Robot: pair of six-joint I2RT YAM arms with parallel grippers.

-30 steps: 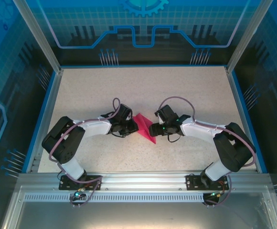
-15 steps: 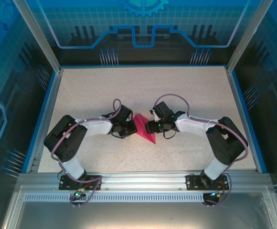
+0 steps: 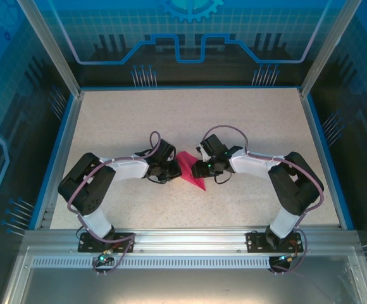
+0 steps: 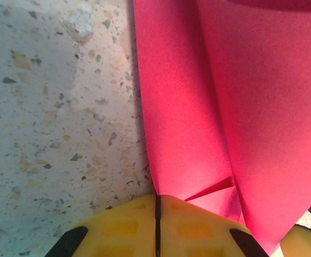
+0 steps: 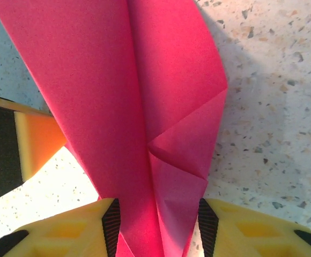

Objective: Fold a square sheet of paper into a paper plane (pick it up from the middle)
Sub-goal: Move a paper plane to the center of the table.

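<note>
A folded pink paper (image 3: 192, 175) is seen near the middle of the speckled table (image 3: 139, 114), a little toward the near side. It is set between the two arms, which are bent in toward each other from the left and the right. From above, the paper is seen as a narrow shape with its point toward the near right.

The left gripper (image 3: 174, 168) is placed at the left edge of the paper. In the left wrist view its yellow pads (image 4: 123, 225) are pressed tight together, and just a thin dark line can be seen between them. The bottom corner of the paper is pinched at that line. From there the paper is spread out in two big flaps with a crease between them.

The right gripper (image 3: 199, 170) is placed at the right edge of the paper. In the right wrist view its yellow fingers (image 5: 64, 233) are held partly apart, and the narrow end of the paper is set between the two black pads. The pads are seen just beside the paper's edges. Several folds and a small triangle flap can be seen in the paper there.

A blue gear shape (image 3: 190, 7) and blue lines are drawn on the far wall.
</note>
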